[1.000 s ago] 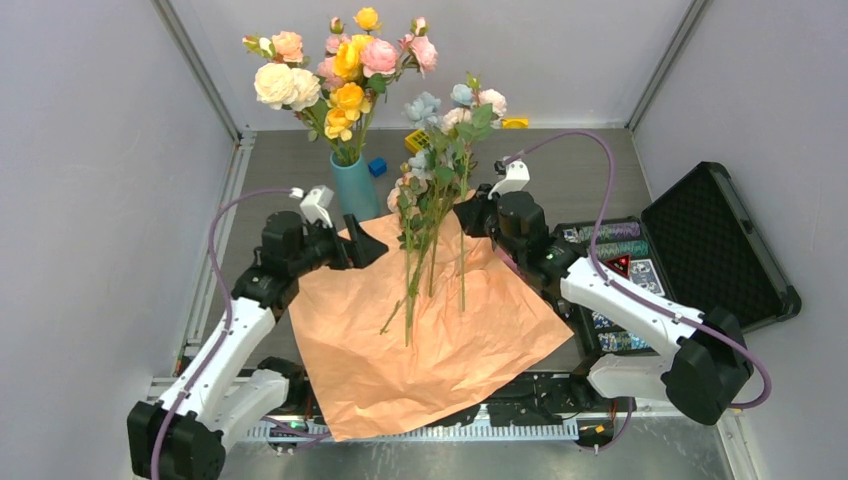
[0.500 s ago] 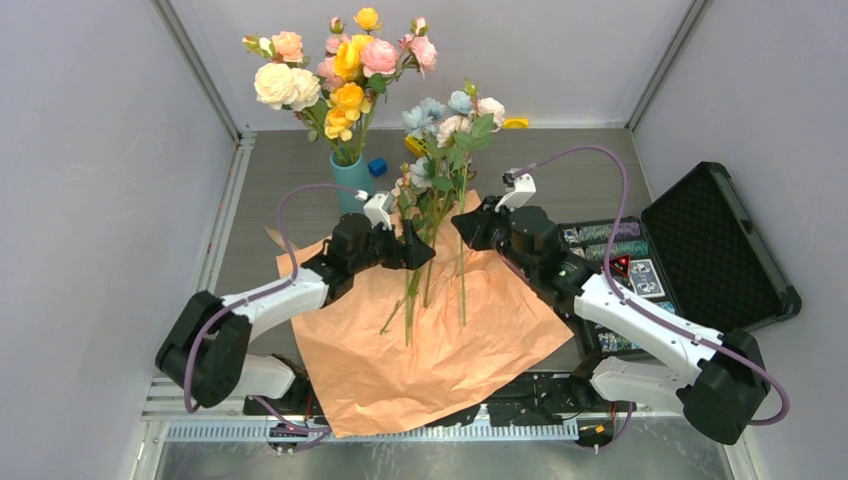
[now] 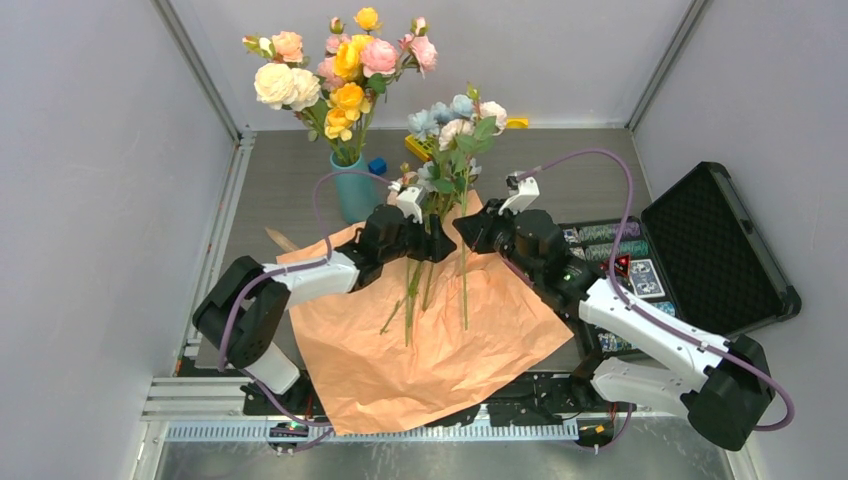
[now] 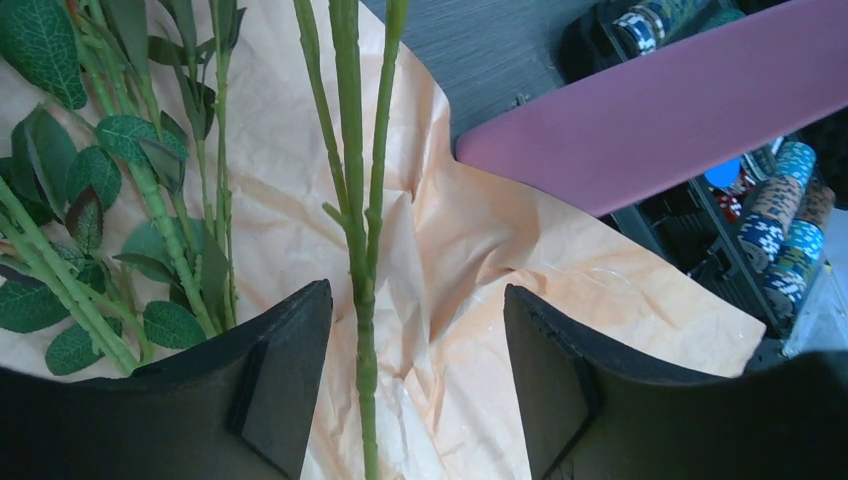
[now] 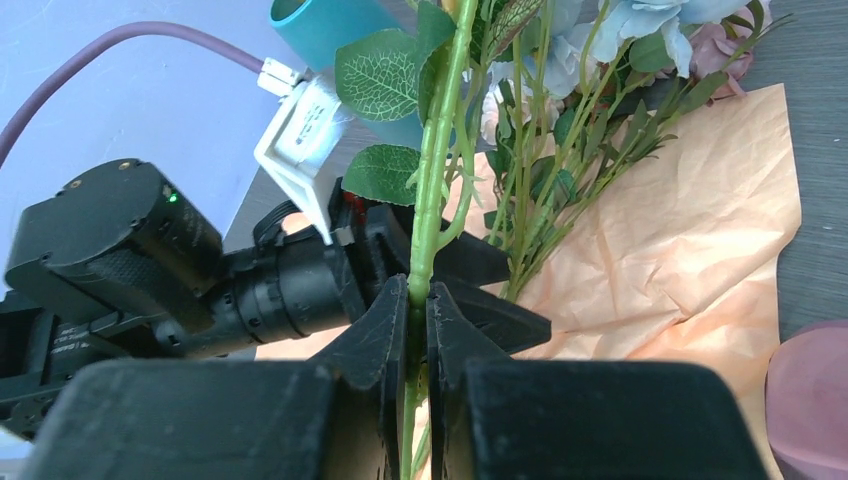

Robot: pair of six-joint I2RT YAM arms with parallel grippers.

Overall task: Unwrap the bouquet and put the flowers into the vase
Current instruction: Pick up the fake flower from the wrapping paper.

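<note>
The bouquet's tan-orange paper point(image 3: 430, 340) lies spread flat on the table. My right gripper point(image 5: 418, 300) is shut on one green stem point(image 5: 432, 200) and holds the flowers point(image 3: 455, 115) upright over the paper's far edge. Other leafy stems point(image 3: 415, 285) trail down onto the paper. My left gripper point(image 4: 418, 370) is open around a stem point(image 4: 358, 250) that stands nearer its left finger point(image 4: 280, 380). In the top view the left gripper point(image 3: 438, 246) sits just left of the right gripper point(image 3: 466, 240). The teal vase point(image 3: 352, 195) stands behind and left of them.
Tall pink, peach and yellow roses point(image 3: 340, 70) fill the vase. An open black case point(image 3: 715, 240) with poker chips point(image 4: 790, 200) lies at the right. A yellow block point(image 3: 417, 143) and a blue cube point(image 3: 377, 166) sit behind the flowers. A purple object juts into the left wrist view.
My left arm has swung right from the paper's left corner to the upright stems, and its jaws have narrowed around one. The right gripper keeps its hold, barely shifted.
</note>
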